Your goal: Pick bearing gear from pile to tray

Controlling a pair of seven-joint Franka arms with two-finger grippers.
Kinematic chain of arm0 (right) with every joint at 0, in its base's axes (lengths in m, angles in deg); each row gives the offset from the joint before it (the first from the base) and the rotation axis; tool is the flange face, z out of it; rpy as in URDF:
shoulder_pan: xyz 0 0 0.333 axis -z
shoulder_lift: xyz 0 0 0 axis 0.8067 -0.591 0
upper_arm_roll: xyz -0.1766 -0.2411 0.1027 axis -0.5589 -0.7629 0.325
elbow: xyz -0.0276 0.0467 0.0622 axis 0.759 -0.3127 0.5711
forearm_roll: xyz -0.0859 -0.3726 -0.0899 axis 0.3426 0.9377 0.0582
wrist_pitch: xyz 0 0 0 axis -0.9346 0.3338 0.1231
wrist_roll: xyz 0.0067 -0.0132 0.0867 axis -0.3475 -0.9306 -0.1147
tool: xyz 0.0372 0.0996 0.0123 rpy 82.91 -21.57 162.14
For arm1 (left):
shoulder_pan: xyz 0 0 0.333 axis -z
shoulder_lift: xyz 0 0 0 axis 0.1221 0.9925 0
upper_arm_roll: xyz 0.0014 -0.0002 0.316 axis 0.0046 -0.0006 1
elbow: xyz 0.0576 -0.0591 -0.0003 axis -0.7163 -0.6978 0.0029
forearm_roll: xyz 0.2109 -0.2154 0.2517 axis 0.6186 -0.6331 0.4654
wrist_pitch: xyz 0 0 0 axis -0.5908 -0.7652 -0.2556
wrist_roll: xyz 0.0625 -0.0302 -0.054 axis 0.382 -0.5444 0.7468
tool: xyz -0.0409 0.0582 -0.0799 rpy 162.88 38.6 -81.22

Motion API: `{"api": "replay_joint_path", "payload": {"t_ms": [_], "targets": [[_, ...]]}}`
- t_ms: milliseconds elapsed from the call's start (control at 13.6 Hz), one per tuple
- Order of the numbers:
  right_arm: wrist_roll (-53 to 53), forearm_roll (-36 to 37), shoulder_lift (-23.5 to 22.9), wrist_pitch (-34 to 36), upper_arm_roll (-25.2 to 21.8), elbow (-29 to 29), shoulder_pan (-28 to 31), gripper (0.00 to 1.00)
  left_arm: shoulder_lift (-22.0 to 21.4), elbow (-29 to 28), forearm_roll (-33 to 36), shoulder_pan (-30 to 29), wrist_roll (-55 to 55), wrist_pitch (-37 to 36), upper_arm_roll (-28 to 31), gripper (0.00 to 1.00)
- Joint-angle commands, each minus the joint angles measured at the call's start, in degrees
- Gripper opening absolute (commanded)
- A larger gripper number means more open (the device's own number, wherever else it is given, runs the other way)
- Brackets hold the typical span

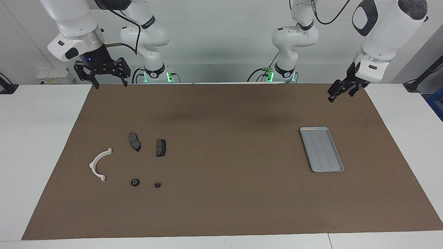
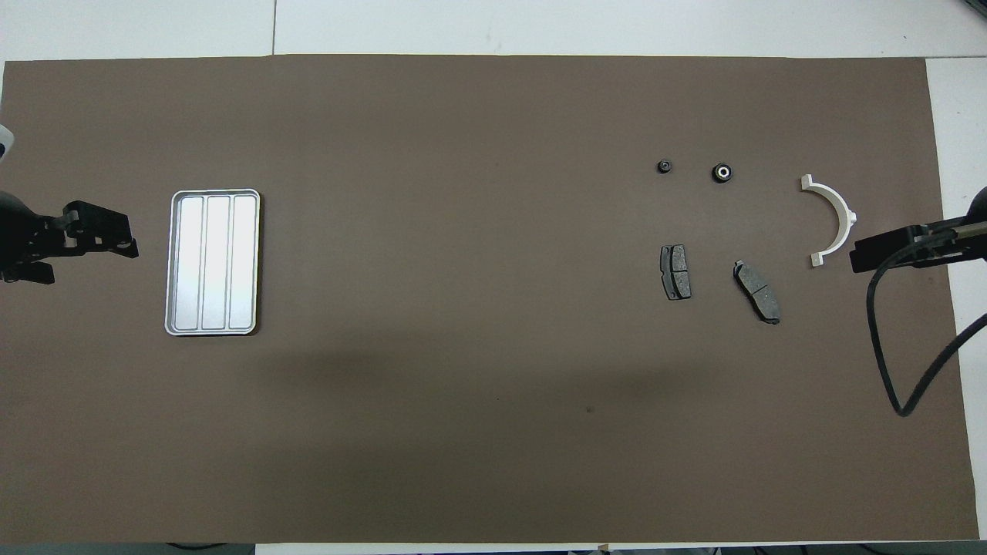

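Hovering released at upper left of the facing frame, right claw [image 1: 109, 83] hangs over the mat's edge; left claw [image 1: 337, 92], also released, upper right. Bearing gear [image 1: 135, 182] lower left; tray [image 1: 322, 149] centre right, empty
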Motion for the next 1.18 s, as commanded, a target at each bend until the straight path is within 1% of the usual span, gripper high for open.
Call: {"api": "replay_joint_path", "payload": {"t_ms": [0,809,883,957,1104], "targets": [[0.8,-0.9,0.9,-0.8,0.1,-0.6,0.5,1.00,-1.2,-0.6,0.4,0.0,-0.6,-0.9,-0.1,1.00],[1.3,-0.9,1.4,-1.0,0.1,-1.2,0.0,1.00,-1.2,-0.6,0.4,0.0,-0.6,-0.9,-0.1,1.00],[1.0,-0.7,1.3,-2.9,0.4,-1.8,-0.1,1.00,-1.2,-0.6,0.4,0.0,-0.6,-0.9,-0.1,1.00],[0.9,-0.5,0.8,-4.9,0.6,-2.4,-0.1,1.00,-1.2,-0.6,0.4,0.0,-0.6,-0.9,-0.1,1.00],[-0.4,-0.2,-2.4,-6.8,0.7,-2.6,-0.8,1.00,-1.2,-0.6,0.4,0.0,-0.6,-0.9,-0.1,1.00]]}}
